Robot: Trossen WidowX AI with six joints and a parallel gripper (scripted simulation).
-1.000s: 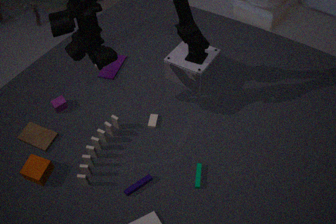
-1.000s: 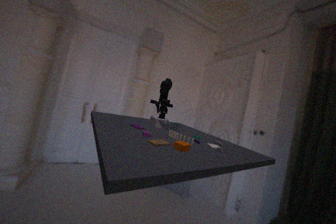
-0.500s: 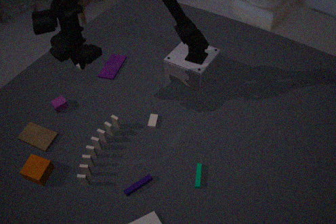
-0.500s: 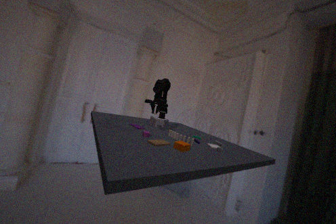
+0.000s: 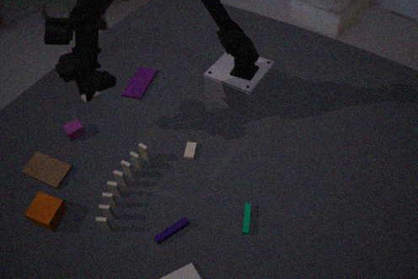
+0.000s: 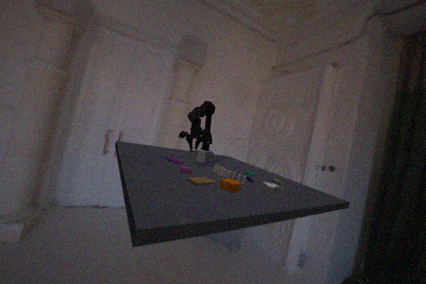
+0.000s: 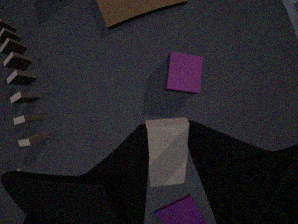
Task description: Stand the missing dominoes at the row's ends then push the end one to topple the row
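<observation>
My gripper is shut on a cream domino, held by its sides between the fingertips. It is raised above the table, left of the purple plate in the top view; most of the domino is hidden there by the dark fingers. A curved row of several cream dominoes stands upright, away from the gripper. The row also shows in the exterior view, where one standing domino is small. Another cream domino lies flat to the right of the row's far end.
A magenta cube, a purple plate, a tan plate and an orange block lie around the row. A dark purple bar and a green bar lie right of its near end.
</observation>
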